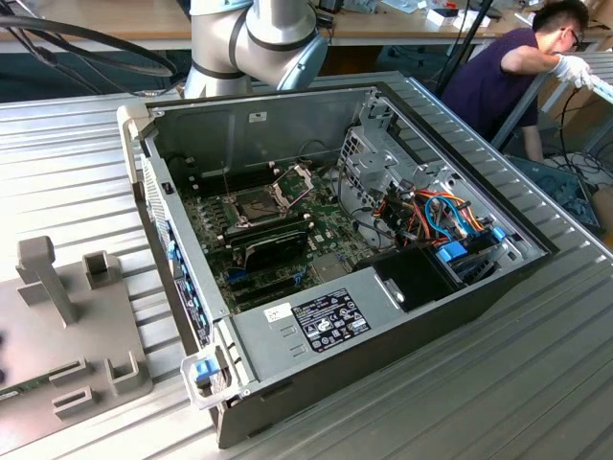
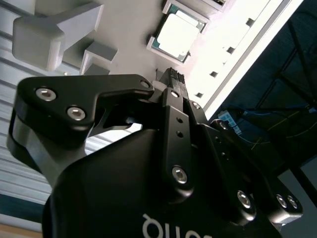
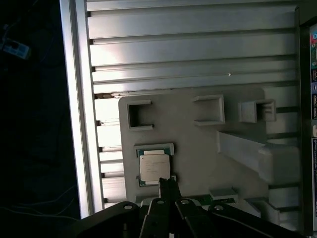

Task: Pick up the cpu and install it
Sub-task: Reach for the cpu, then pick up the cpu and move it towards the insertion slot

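The gripper is pinched shut with nothing in it, close by the cpu. The cpu lies in the gray tray, at 8 o'clock from the computer case in the exterior view.

A table of pale ribbed aluminium slats spreads across most of the exterior view, from the lower left to the right edge. Along the top of that view runs a long wooden bench, with black cables looping at the upper left. At the upper right a person in a dark shirt leans forward. In the second wrist view, strong light glares off the table's edge rail. In the first wrist view the floor past that edge lies dark.
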`<state>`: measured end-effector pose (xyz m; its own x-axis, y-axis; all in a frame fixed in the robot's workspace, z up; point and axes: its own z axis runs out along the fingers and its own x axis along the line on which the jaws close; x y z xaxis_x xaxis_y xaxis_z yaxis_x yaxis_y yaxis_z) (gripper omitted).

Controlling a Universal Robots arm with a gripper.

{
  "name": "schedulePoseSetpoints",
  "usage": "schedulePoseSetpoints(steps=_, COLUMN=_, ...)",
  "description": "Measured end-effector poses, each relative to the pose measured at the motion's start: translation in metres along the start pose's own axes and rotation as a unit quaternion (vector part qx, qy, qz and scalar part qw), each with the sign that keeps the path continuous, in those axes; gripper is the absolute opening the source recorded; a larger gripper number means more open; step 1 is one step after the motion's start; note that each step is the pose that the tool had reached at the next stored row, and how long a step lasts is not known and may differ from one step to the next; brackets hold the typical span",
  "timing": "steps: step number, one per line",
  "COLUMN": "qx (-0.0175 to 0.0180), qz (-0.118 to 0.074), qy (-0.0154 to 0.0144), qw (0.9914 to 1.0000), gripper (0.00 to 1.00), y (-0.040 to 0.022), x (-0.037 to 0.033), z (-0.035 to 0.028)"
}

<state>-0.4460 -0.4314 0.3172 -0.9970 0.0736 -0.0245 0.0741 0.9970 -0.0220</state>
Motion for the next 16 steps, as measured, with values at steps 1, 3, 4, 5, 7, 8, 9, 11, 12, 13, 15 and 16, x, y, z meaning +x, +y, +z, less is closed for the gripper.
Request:
schedulePoseSetpoints(steps=1, qx=0.0, qz=0.0, qy=0.0, qw=1.0, gripper=0.11, y=0.0, x=0.0, z=0.0)
schedulePoseSetpoints(steps=3, qx=0.0, qz=0.0, qy=0.0, qw=1.0, gripper=0.11, y=-0.0006, x=0.0002, z=0.0007)
schedulePoseSetpoints(steps=4, qx=0.0, qz=0.0, qy=0.0, qw=1.0, gripper=0.11, y=-0.0023, x=0.0001, z=0.0014)
schedulePoseSetpoints(steps=5, qx=-0.0001, qz=0.0, qy=0.0, qw=1.0, gripper=0.11, y=-0.0037, x=0.0, z=0.002)
schedulePoseSetpoints(steps=7, qx=0.0, qz=0.0, qy=0.0, qw=1.0, gripper=0.11, y=-0.0073, x=-0.0002, z=0.0034)
schedulePoseSetpoints(steps=8, qx=0.0, qz=0.0, qy=-0.0001, qw=1.0, gripper=0.11, y=-0.0084, x=-0.0003, z=0.0049)
schedulePoseSetpoints(steps=9, qx=0.0, qz=0.0, qy=-0.0001, qw=1.0, gripper=0.11, y=-0.0086, x=-0.0002, z=0.0062)
schedulePoseSetpoints(steps=11, qx=0.0003, qz=0.0, qy=0.0, qw=1.0, gripper=0.11, y=-0.0088, x=-0.0001, z=0.0073)
schedulePoseSetpoints(steps=12, qx=0.0004, qz=0.0, qy=0.0001, qw=1.0, gripper=0.11, y=-0.0089, x=-0.0001, z=0.0074)
schedulePoseSetpoints(steps=13, qx=0.0003, qz=0.0, qy=0.0, qw=1.0, gripper=0.11, y=-0.0089, x=-0.0001, z=0.0076)
schedulePoseSetpoints(steps=15, qx=0.0003, qz=0.0, qy=0.0, qw=1.0, gripper=0.11, y=-0.0089, x=0.0, z=0.0082)
schedulePoseSetpoints(steps=16, qx=0.0003, qz=0.0, qy=0.0, qw=1.0, gripper=0.11, y=-0.0089, x=0.0001, z=0.0087)
